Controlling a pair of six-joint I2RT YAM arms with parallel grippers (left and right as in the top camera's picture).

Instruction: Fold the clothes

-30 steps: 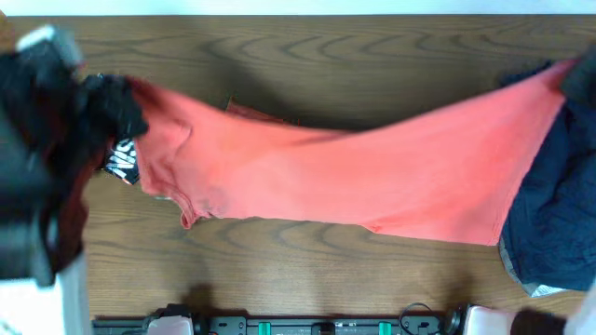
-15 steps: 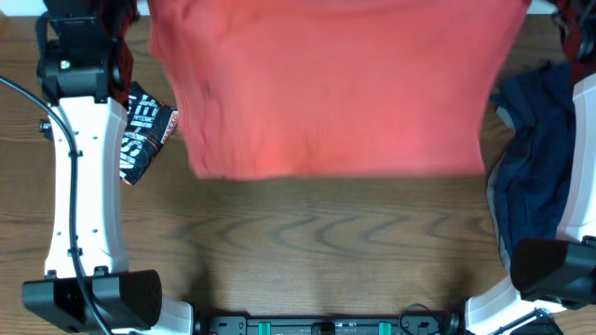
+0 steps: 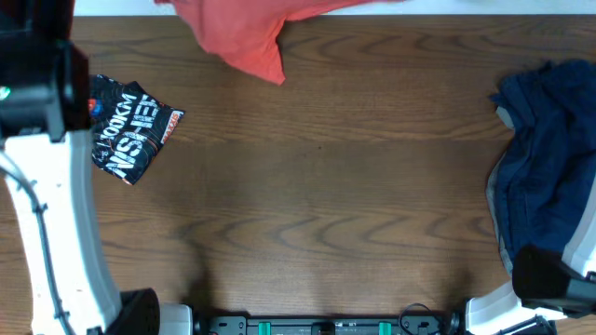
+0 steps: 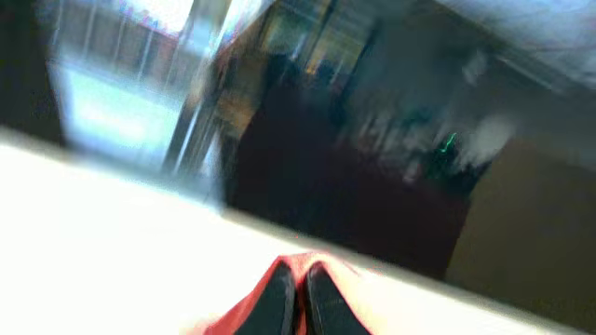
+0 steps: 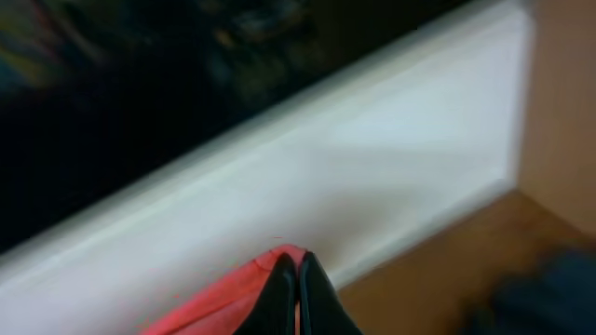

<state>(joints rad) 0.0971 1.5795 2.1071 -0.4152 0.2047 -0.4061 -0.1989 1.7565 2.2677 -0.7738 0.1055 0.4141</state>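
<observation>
The coral-red T-shirt (image 3: 244,37) hangs at the far edge of the table, mostly out of the overhead view; only a lower corner shows. My left gripper (image 4: 296,290) is shut on a fold of its red cloth (image 4: 265,288). My right gripper (image 5: 296,279) is shut on another edge of the red cloth (image 5: 223,298). Neither gripper's jaws show in the overhead view. A black printed T-shirt (image 3: 130,130), folded, lies at the left. A heap of navy T-shirts (image 3: 545,177) lies at the right.
My left arm (image 3: 42,214) rises along the left side. The right arm's base (image 3: 549,288) sits at the lower right. The white far edge of the table (image 5: 391,158) shows in the right wrist view.
The red T-shirt, stretched across the table a second ago, has been carried up and away to the far edge. Both grippers moved out of the overhead view. The black shirt is now uncovered.
</observation>
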